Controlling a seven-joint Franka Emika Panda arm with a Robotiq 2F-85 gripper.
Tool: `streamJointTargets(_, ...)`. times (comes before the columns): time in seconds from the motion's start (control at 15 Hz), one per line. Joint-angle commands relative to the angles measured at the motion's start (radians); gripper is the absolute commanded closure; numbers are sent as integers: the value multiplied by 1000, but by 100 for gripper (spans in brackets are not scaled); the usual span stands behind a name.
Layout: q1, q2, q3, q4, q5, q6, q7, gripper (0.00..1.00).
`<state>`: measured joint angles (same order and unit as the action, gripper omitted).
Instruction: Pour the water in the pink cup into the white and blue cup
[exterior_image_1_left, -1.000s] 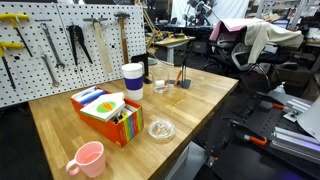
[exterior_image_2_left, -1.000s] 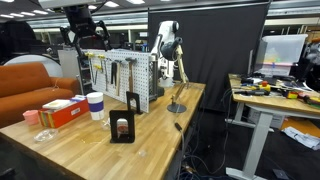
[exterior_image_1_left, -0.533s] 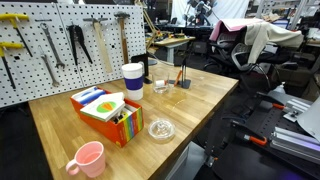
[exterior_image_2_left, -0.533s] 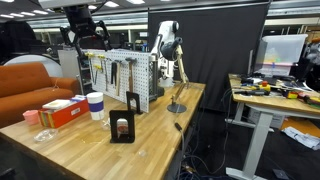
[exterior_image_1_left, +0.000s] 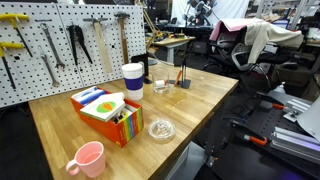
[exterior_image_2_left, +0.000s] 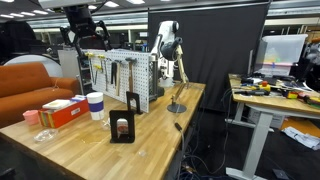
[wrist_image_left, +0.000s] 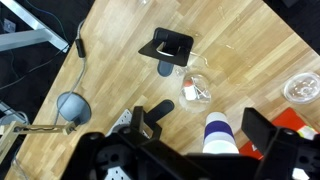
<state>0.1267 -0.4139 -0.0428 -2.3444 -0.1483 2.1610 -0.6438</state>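
1. Your tool (wrist_image_left: 188, 150) hangs above the table (exterior_image_1_left: 200, 95), jaws spread wide, grasping nothing
2. The pink cup (exterior_image_1_left: 88, 158) stands upright near the table edge, apart from the orange box (exterior_image_1_left: 105, 112)
3. The white and blue cup (exterior_image_1_left: 132, 79) stands upright just beside that box

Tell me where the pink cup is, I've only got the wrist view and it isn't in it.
Observer: The pink cup stands upright near a corner of the table, on the side away from the pegboard.
Operator: What lies between it and the white and blue cup?
Observer: The orange box sits between them. The white and blue cup stands beyond the box, on the pegboard side.
Operator: Where does the pink cup's handle point?
Observer: Away from the box, toward the table's edge.
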Motion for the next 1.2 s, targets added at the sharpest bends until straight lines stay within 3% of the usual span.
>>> streamJointTargets(0.0, -1, 1, 1, 3, -1, -2, -8, 0)
streamJointTargets(1.13, -2, 0, 3, 2, -3, 4, -2, 0)
